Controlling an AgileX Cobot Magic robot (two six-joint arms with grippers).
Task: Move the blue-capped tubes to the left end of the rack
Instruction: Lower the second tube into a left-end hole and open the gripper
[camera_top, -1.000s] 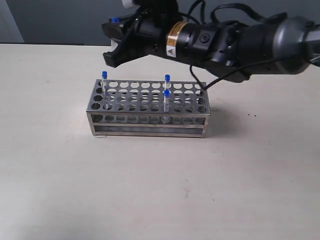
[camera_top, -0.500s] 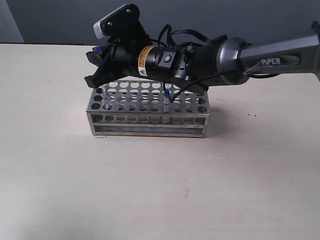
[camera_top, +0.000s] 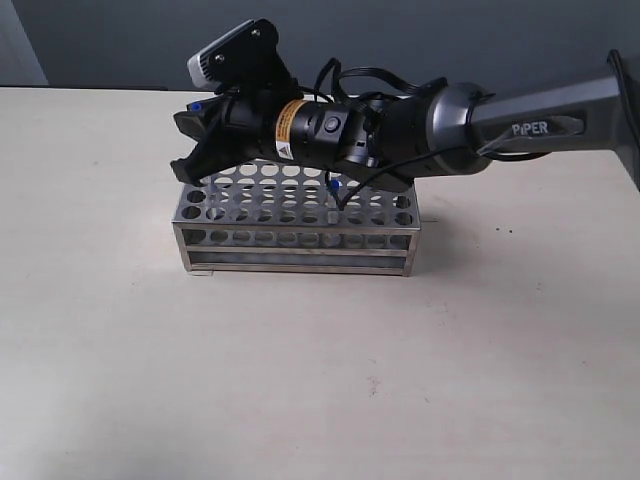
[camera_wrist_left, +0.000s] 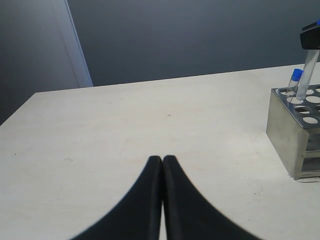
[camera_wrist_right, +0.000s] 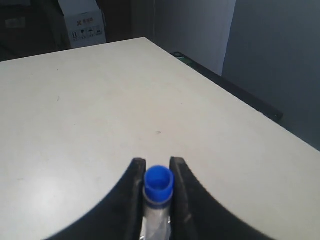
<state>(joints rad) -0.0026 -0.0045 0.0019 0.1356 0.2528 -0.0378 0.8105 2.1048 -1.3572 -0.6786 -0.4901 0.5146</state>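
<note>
The shiny metal rack stands mid-table. My right gripper reaches across over its left end, shut on a blue-capped tube. In the left wrist view that held tube hangs tilted with its lower end at a hole in the rack's end row, right beside another blue-capped tube standing there. A third blue cap peeks out under the arm near the rack's middle. My left gripper is shut on nothing, low over the bare table left of the rack; the exterior view does not show it.
The right arm passes above the back of the rack and hides part of its back edge. The pale table runs wide in front. A dark wall stands behind the table's far edge.
The right gripper has come down and to the left with the tube, from above the rack's back to its left end. Over the last half second it barely moved.
</note>
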